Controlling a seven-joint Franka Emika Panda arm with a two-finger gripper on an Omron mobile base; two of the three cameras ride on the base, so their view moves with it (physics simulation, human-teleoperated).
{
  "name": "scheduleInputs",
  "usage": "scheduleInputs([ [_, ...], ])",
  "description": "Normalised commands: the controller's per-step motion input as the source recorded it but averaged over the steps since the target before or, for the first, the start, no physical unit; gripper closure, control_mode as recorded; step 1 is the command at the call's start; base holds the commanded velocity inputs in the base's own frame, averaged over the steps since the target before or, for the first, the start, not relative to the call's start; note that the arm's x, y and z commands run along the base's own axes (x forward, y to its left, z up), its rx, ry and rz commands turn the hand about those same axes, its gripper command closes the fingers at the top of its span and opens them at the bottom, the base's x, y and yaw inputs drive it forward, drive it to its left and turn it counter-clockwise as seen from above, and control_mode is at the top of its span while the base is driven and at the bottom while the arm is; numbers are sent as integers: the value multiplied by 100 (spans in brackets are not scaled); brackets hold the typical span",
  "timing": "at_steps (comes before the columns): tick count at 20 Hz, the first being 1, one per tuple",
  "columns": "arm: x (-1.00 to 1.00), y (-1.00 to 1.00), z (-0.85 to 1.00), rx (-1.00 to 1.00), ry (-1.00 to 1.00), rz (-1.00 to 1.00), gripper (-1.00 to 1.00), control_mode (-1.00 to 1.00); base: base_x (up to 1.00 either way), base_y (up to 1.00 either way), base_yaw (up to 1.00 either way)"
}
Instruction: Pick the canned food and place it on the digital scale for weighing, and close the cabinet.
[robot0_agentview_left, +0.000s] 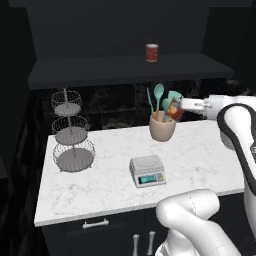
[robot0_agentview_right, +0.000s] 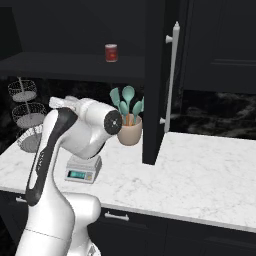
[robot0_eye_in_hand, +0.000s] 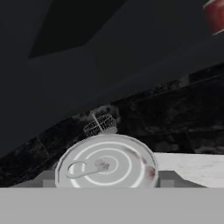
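a beige cup (robot0_agentview_left: 162, 128) stuffed with teal utensils (robot0_agentview_left: 159, 96) was parked on the white marbled counter (robot0_agentview_left: 100, 185). the gripper (robot0_agentview_left: 176, 109) was seen clamped around the canned food (robot0_agentview_left: 174, 110), held up beside that cup, ring-pull lid (robot0_eye_in_hand: 106, 162) visible. a brighter red tin (robot0_agentview_left: 152, 52) was left on the black cabinet (robot0_agentview_left: 125, 67) shelf, door (robot0_agentview_right: 156, 80) open. the squarish digital scale (robot0_agentview_left: 147, 170) sat bare, a wire tiered basket (robot0_agentview_left: 71, 132) off to one side.

Wire tiered stand (robot0_agentview_left: 71, 135), utensil crock (robot0_agentview_left: 162, 128), brighter tin (robot0_agentview_left: 152, 52).
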Motion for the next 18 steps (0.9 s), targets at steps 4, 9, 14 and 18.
scheduleInputs([
  [4,-33,43,-69,-14,-6,49,100,-100,0,0,0],
  [9,4,19,-74,-9,-24,24,100,-100,0,0,0],
  [14,19,15,-62,-8,-23,11,100,-100,0,0,0],
  [18,39,13,-26,-4,1,3,100,-100,0,0,0],
])
